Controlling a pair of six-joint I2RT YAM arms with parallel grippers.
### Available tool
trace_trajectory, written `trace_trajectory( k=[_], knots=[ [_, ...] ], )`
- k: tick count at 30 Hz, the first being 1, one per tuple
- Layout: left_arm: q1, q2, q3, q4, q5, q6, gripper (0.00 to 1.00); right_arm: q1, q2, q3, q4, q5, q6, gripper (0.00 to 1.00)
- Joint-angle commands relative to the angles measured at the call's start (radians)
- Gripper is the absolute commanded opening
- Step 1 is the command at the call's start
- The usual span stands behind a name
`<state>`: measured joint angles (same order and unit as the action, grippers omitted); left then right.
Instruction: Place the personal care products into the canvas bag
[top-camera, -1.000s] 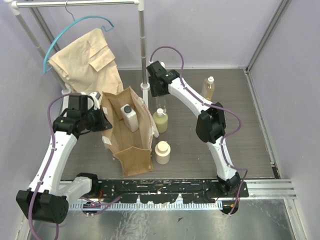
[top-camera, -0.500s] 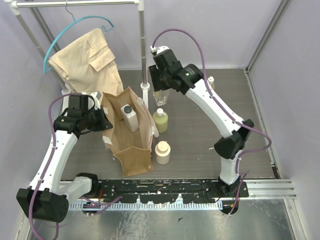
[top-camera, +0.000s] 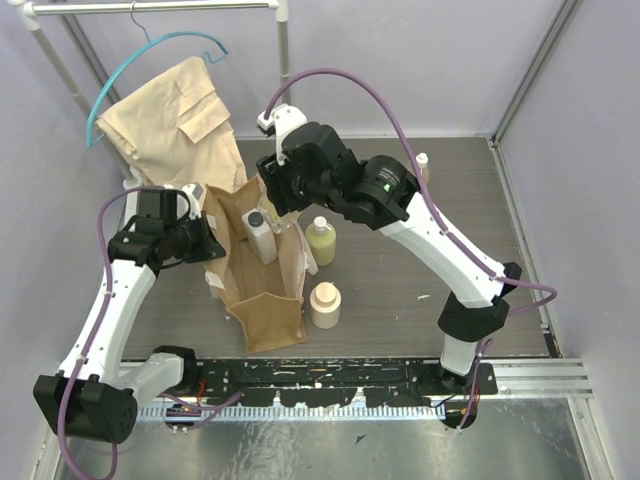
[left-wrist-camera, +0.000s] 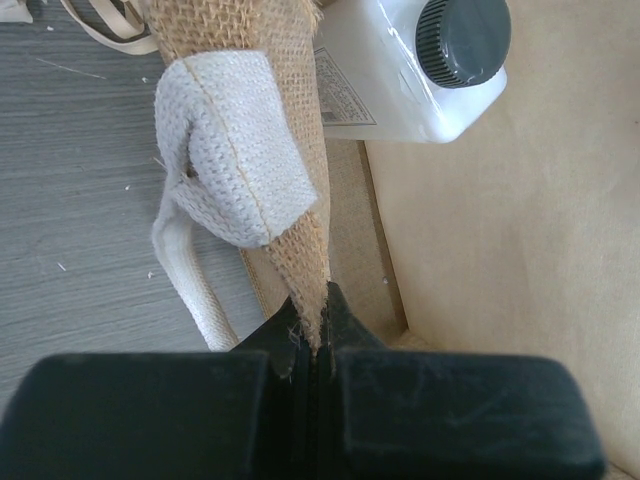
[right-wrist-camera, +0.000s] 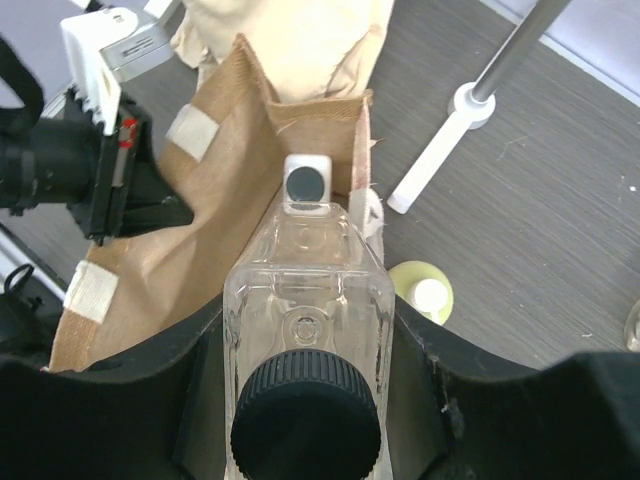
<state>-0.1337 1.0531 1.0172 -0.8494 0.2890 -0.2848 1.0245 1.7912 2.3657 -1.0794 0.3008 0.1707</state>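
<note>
The tan canvas bag (top-camera: 262, 295) stands upright at centre left. My left gripper (top-camera: 208, 243) is shut on the bag's left rim (left-wrist-camera: 290, 150) and holds it apart. A white bottle with a dark cap (top-camera: 261, 236) stands inside the bag and shows in the left wrist view (left-wrist-camera: 420, 70). My right gripper (right-wrist-camera: 307, 330) is shut on the clear bottle with a dark cap (right-wrist-camera: 305, 290), above the bag's far rim (right-wrist-camera: 230, 160). The yellow-green bottle (top-camera: 320, 243) and the squat cream bottle (top-camera: 324, 305) stand right of the bag. The amber bottle (top-camera: 422, 163) is mostly hidden behind my right arm.
A clothes rack stands at the back left, with a beige garment (top-camera: 175, 125) on a teal hanger. Its upright pole (top-camera: 284, 80) and foot (right-wrist-camera: 470, 105) are just behind the bag. Walls close the table's back and right sides.
My right arm has swung left from the back of the table, carrying the clear bottle to above the bag's mouth. The left arm has not moved.
</note>
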Motion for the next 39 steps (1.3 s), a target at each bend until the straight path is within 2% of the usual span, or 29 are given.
trace_trajectory(
  k=[1,20,39],
  knots=[
    [-0.002,0.018,-0.018,-0.031,-0.032,0.01,0.0,0.028,-0.059,0.058,0.157,0.017,-0.009,0.01],
    [-0.003,-0.008,0.056,-0.115,-0.049,0.022,0.0,0.077,0.197,0.098,0.317,-0.071,0.055,0.01],
    [-0.003,-0.07,0.052,-0.146,-0.036,0.011,0.0,0.034,0.414,0.089,0.399,0.053,0.084,0.01]
  ],
)
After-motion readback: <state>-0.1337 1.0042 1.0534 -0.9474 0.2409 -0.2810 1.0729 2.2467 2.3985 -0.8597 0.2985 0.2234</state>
